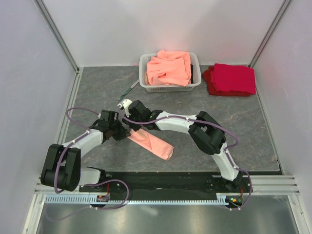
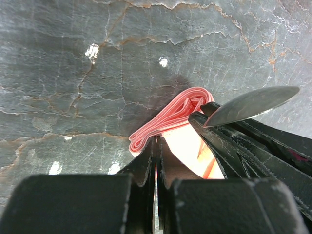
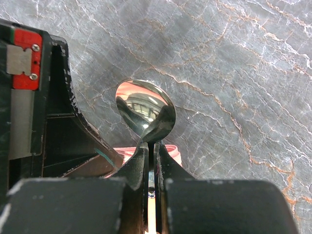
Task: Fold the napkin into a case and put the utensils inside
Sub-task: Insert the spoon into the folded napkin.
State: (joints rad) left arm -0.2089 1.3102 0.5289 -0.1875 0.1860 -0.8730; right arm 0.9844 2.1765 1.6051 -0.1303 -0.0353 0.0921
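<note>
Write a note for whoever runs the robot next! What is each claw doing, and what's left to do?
Left claw: shut on an edge of the napkin, at its far-left end.
Right claw: shut on the spoon, bowl pointing forward, close to that same end.
Done: the napkin is folded into a long strip on the table.
Left: the spoon is not yet inside, so slide it in. A thin green utensil lies beside the white basket and needs fetching too.
</note>
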